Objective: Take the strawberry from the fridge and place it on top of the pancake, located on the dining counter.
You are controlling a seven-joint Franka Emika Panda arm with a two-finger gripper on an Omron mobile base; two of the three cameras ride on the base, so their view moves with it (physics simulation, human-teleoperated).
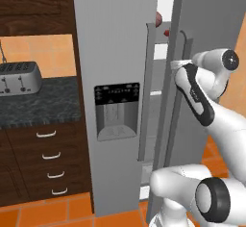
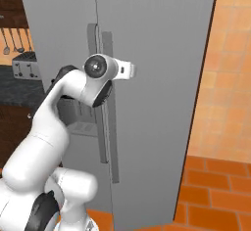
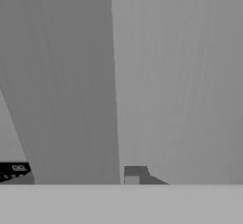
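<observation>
Strawberry (image 1: 166, 32), a tiny bright red dot, shows near the upper middle of the left base view, through the fridge (image 1: 115, 53) door gap; whether the fingers are spread cannot be told.

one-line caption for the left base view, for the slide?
Franka arm reaches to the handle of the fridge, right door ajar, strawberry visible inside.
</observation>
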